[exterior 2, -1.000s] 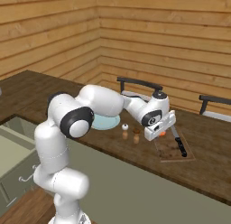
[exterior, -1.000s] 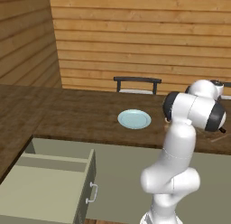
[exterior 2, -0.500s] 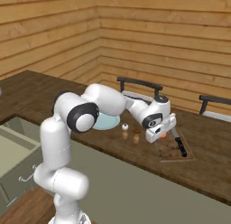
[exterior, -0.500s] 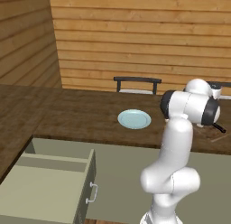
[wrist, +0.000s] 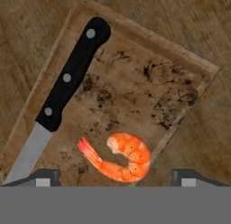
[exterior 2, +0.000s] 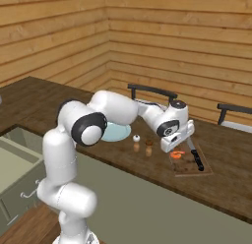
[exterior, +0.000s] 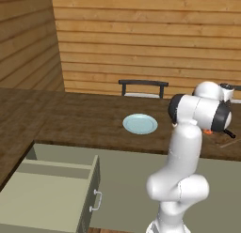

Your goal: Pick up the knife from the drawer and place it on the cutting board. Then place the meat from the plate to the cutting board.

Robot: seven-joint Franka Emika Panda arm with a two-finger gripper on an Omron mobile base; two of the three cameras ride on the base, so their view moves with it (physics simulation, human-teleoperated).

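**Knife and meat both on the cutting board**

In the left base view the drawer [exterior: 52, 194] stands pulled open, with the plate [exterior: 140, 123] bare on the table [exterior: 70, 119]. In the hand view the knife [wrist: 63, 96] lies along the cutting board [wrist: 135, 83], the meat [wrist: 122, 162] beside its blade, seemingly resting loose. The gripper [wrist: 116, 177] hangs just above, its fingers spread wide either side of the meat.

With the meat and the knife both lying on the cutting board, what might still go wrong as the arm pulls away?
1. The meat lies between the open claw's fingertips, so a sideways retreat could drag it.
2. It sits near the cutting board's edge; a nudge might push it onto the table.
3. The knife lies close beside it, so a swing could knock the blade.
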